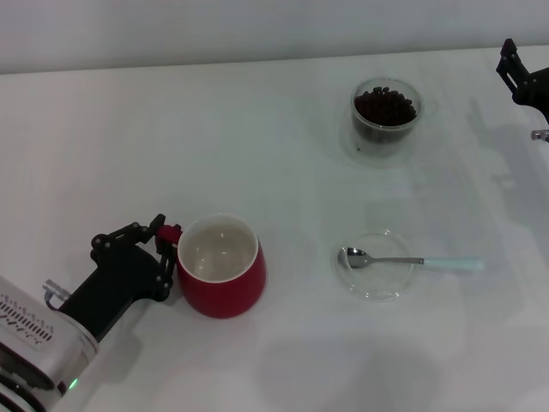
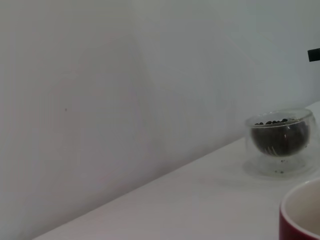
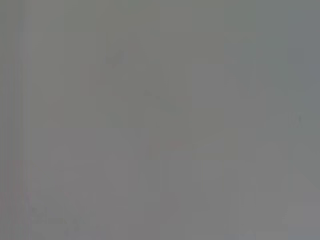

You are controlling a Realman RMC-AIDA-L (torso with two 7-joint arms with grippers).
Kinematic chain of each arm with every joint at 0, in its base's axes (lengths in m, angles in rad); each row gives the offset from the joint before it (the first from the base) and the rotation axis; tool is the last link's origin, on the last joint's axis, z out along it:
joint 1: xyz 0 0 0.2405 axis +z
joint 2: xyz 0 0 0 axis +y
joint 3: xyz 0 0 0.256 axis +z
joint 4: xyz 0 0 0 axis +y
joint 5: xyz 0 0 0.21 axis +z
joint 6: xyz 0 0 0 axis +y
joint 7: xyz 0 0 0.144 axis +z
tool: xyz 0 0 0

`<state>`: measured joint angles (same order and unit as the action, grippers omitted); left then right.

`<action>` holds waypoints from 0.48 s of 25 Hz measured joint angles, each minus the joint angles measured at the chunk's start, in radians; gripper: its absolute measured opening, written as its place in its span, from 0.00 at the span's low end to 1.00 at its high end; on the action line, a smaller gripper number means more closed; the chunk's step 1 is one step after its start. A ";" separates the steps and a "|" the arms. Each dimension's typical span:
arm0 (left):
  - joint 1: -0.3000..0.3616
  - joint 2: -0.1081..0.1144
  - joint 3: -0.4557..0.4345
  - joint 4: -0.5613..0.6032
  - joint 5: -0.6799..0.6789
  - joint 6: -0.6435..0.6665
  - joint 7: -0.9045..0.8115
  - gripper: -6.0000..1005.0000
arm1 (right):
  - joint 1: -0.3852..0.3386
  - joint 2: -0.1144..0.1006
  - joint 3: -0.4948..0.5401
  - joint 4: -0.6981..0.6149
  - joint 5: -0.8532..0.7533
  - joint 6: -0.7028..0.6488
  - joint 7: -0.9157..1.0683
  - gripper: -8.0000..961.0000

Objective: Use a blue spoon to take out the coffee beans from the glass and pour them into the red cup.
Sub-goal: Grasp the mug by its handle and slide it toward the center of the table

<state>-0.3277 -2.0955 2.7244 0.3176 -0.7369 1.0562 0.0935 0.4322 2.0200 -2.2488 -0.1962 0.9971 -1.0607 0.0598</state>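
Left hand [image 1: 165, 245] pinching the red cup [image 1: 221, 266] by its handle, blue spoon [image 1: 410, 261] well apart on saucer [image 1: 377, 287]

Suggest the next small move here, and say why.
Probably open the left tool to let go of the red cup's handle; the pale-blue-handled metal spoon lies untouched across the shallow clear saucer. The left tool is shut on the bulbous red cup's handle, steadying it.

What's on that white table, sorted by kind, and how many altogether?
Cups: 1, the red cup
Glass tumblers: 1, the glass holding coffee beans
Saucers: 1, a clear saucer
Spoons: 1, the blue spoon
Total: 4
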 joint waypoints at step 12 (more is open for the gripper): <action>0.034 0.001 0.000 0.000 -0.007 0.013 0.004 0.34 | -0.004 0.002 -0.004 0.000 0.000 0.001 0.000 0.80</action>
<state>-0.2936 -2.0947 2.7243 0.3175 -0.7440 1.0693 0.0979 0.4282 2.0217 -2.2532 -0.1963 0.9970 -1.0598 0.0598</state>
